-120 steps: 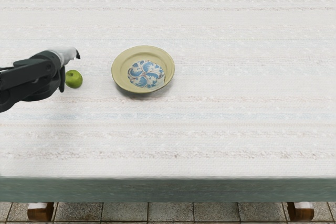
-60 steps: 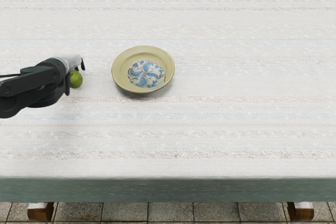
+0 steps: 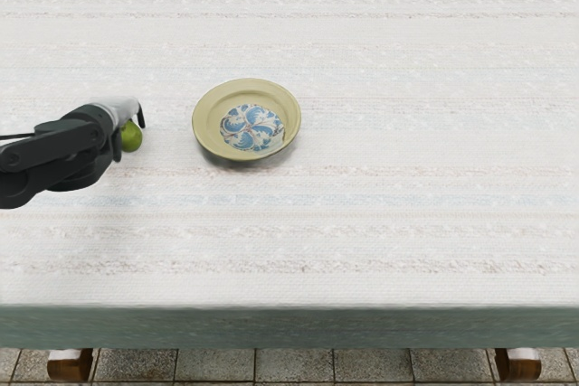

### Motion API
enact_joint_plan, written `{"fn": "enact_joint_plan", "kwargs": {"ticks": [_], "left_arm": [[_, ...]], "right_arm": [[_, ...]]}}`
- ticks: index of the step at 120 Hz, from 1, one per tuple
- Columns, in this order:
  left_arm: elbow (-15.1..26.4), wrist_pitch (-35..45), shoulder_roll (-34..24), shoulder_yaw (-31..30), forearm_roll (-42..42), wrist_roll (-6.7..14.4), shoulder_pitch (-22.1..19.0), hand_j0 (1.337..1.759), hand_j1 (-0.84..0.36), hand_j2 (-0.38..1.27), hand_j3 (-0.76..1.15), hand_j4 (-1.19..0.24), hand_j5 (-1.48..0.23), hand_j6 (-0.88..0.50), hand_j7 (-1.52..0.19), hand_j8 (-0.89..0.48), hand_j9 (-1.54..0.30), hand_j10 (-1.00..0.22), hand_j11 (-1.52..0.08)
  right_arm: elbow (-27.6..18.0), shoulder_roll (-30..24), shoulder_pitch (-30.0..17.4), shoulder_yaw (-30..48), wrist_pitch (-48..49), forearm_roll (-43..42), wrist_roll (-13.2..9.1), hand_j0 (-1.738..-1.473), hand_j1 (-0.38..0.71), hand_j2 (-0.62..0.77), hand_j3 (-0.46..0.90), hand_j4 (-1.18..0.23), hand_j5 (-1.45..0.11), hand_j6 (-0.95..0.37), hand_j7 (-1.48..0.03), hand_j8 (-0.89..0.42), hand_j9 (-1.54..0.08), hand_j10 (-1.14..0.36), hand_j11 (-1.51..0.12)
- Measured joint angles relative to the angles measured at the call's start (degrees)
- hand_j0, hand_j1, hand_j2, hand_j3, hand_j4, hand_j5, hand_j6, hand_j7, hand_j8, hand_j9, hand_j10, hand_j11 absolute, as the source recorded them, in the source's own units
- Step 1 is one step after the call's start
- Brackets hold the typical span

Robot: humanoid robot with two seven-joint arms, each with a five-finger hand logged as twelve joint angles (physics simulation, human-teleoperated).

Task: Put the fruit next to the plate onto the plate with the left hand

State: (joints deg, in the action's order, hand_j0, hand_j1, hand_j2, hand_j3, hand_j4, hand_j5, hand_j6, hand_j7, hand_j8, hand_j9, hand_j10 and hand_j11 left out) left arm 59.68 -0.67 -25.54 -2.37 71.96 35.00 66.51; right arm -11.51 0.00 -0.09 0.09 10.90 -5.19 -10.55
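A small green apple (image 3: 134,137) lies on the white tablecloth, left of the plate. The plate (image 3: 210,102) is yellow-green with a blue flower pattern in its middle and holds nothing. My left hand (image 3: 127,131) comes in from the left edge on a dark arm and covers the apple's left half. Its fingers (image 3: 139,118) curl over the top of the fruit and the thumb sits below it, so the hand is shut on the apple. The apple still rests at table level. My right arm does not show.
The long table (image 3: 380,205) with its white cloth stretches across the view, with a teal wall behind it. Its front edge runs along the bottom, above a tiled floor.
My left hand moved right onto the apple and closed around it. The apple was fully visible before and is now half hidden. In the last half second the hand barely moved.
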Motion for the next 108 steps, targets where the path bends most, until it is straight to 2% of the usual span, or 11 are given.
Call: {"fn": "enact_joint_plan", "kwargs": {"ticks": [17,25,30,42,59,67,74,98,108], "left_arm": [[-0.1,0.1,0.0,0.0,0.0,0.0,-0.4,1.658,-0.27,0.11,0.00,-0.54,-0.66,-0.48,-0.68,-0.53,-0.68,-0.53,-0.68],[-0.1,0.6,0.0,0.1,-0.6,0.0,-0.5,1.657,-0.29,0.22,0.00,-0.59,-0.73,-0.49,-0.75,-0.54,-0.75,-0.58,-0.75],[-0.1,1.3,0.2,0.1,-0.9,0.0,-1.0,1.656,-0.32,0.22,0.00,-0.63,-0.76,-0.48,-0.78,-0.52,-0.80,-0.61,-0.79],[0.0,2.0,0.1,0.2,-1.9,0.0,-1.0,1.653,-0.35,0.27,0.00,-0.54,-0.88,-0.39,-0.89,-0.45,-0.91,-0.69,-0.91],[0.0,2.1,-0.4,0.2,-3.3,0.0,0.1,1.650,-0.32,0.22,0.00,-0.51,-1.00,-0.33,-1.00,-0.41,-1.02,-0.75,-1.02],[0.0,1.9,-0.7,0.2,-4.0,0.0,0.5,1.650,-0.36,0.27,0.00,-0.48,-1.02,-0.31,-1.02,-0.39,-1.04,-0.76,-1.04],[0.0,1.6,-0.8,0.2,-4.5,0.0,1.7,1.650,-0.37,0.34,0.00,-0.47,-1.04,-0.29,-1.03,-0.40,-1.05,-0.76,-1.05],[0.0,-1.1,-0.5,0.3,-7.8,0.0,9.7,1.646,-0.37,0.34,0.00,-0.46,-1.09,-0.28,-1.06,-0.39,-1.08,-0.76,-1.08],[0.1,-2.9,0.9,0.4,-8.9,0.0,11.8,1.646,-0.37,0.37,0.00,-0.45,-1.10,-0.27,-1.06,-0.39,-1.08,-0.76,-1.08]], "right_arm": [[0.0,0.0,0.0,0.0,0.0,0.0,0.0,-1.658,-0.33,0.00,0.00,-0.01,-0.02,-0.01,-0.02,-0.01,-0.02,-0.01,-0.02],[0.0,0.0,0.0,0.0,0.0,0.0,0.0,-1.658,-0.33,0.00,0.00,-0.01,-0.02,-0.01,-0.02,-0.01,-0.02,-0.01,-0.02],[0.0,0.0,0.0,0.0,0.0,0.0,0.0,-1.658,-0.33,0.00,0.00,-0.01,-0.02,-0.01,-0.02,-0.01,-0.02,-0.01,-0.02],[0.0,0.0,0.0,0.0,0.0,0.0,0.0,-1.658,-0.33,0.00,0.00,-0.01,-0.02,-0.01,-0.02,-0.01,-0.02,-0.02,-0.02],[0.0,0.0,0.0,0.0,0.0,0.0,0.0,-1.658,-0.33,0.00,0.00,-0.01,-0.02,-0.01,-0.02,-0.02,-0.02,-0.02,-0.02],[0.0,0.0,0.0,0.0,0.0,0.0,0.0,-1.658,-0.33,0.00,0.00,-0.01,-0.02,-0.01,-0.02,-0.01,-0.02,-0.02,-0.02],[0.0,0.0,0.0,0.0,0.0,0.0,0.0,-1.658,-0.33,0.00,0.00,-0.01,-0.02,-0.01,-0.02,-0.01,-0.02,-0.02,-0.02],[0.0,0.0,0.0,0.0,0.0,0.0,0.0,-1.658,-0.33,0.00,0.00,-0.01,-0.02,-0.01,-0.02,-0.01,-0.02,-0.02,-0.02],[0.0,0.0,0.0,0.0,0.0,0.0,0.0,-1.658,-0.33,0.00,0.00,-0.01,-0.02,-0.01,-0.02,-0.01,-0.02,-0.02,-0.02]]}}
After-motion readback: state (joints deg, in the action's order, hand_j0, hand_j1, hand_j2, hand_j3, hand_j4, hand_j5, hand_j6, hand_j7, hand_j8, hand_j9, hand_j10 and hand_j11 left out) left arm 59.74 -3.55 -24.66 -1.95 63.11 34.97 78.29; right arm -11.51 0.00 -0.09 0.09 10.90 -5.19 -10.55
